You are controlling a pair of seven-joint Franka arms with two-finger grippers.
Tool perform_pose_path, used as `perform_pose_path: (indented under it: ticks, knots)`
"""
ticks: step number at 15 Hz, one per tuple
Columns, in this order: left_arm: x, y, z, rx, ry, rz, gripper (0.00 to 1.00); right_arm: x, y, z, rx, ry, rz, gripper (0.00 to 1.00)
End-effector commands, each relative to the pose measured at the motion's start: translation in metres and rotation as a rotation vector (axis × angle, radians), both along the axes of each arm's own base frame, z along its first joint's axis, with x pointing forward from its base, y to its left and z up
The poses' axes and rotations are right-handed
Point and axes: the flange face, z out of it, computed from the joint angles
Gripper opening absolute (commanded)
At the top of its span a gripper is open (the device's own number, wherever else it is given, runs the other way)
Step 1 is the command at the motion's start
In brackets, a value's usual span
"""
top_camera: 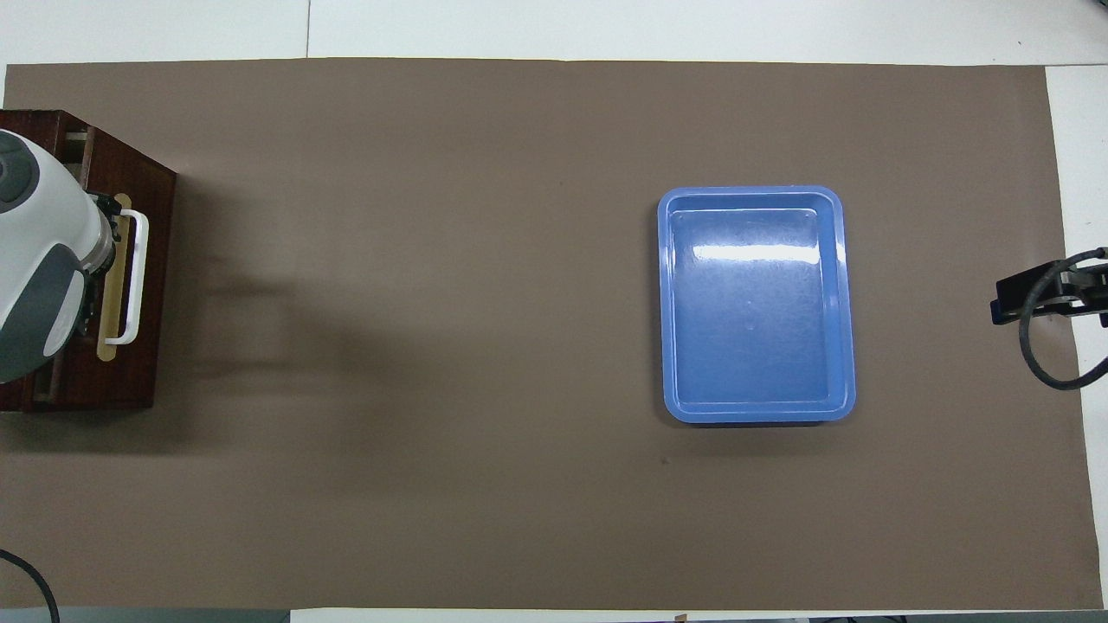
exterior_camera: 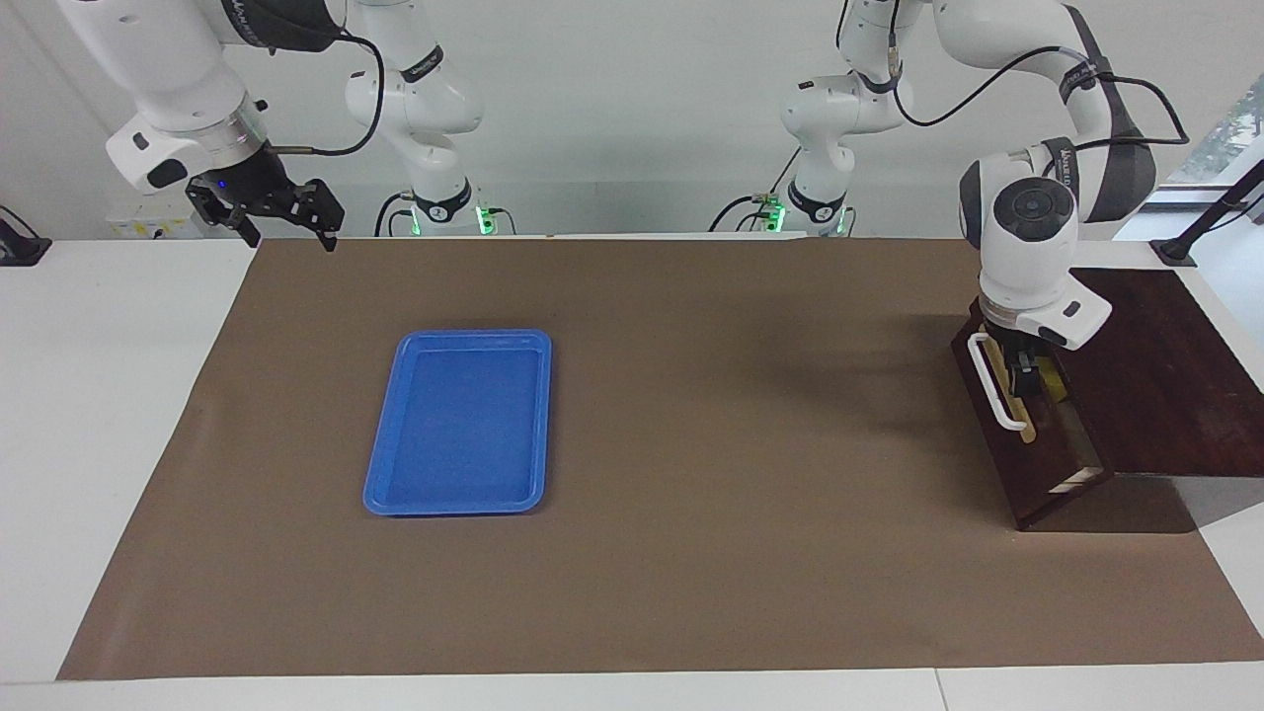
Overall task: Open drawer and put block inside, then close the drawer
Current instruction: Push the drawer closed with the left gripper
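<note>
The drawer [exterior_camera: 999, 449] stands pulled out of its dark brown box [exterior_camera: 1160, 380] at the left arm's end of the table, white handle [exterior_camera: 990, 387] toward the table's middle. My left gripper [exterior_camera: 1027, 373] is at the open drawer's front, by the white handle. A sliver of the yellow block [exterior_camera: 1055, 383] shows inside the drawer; I cannot tell whether it is held. In the overhead view the left arm covers the drawer's inside; the handle [top_camera: 137, 279] shows. My right gripper [exterior_camera: 269, 219] is open and empty, raised over the right arm's end of the table, where that arm waits.
A blue tray [exterior_camera: 464, 425], also in the overhead view [top_camera: 668, 303], lies empty on the brown mat toward the right arm's end. The mat [exterior_camera: 741, 444] covers most of the white table.
</note>
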Motion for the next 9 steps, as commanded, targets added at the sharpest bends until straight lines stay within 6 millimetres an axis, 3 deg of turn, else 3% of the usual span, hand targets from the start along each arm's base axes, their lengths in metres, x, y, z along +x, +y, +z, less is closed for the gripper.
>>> perform_pose_path:
  ticks: [1,9]
  knots:
    - [-0.005,0.011,-0.002,0.021,0.001,-0.029,1.00,-0.006,-0.002,0.002,-0.005,0.005,0.013,1.00]
    - [-0.006,0.032,-0.001,0.036,0.018,-0.034,1.00,-0.006,-0.002,0.002,-0.005,0.005,0.013,1.00]
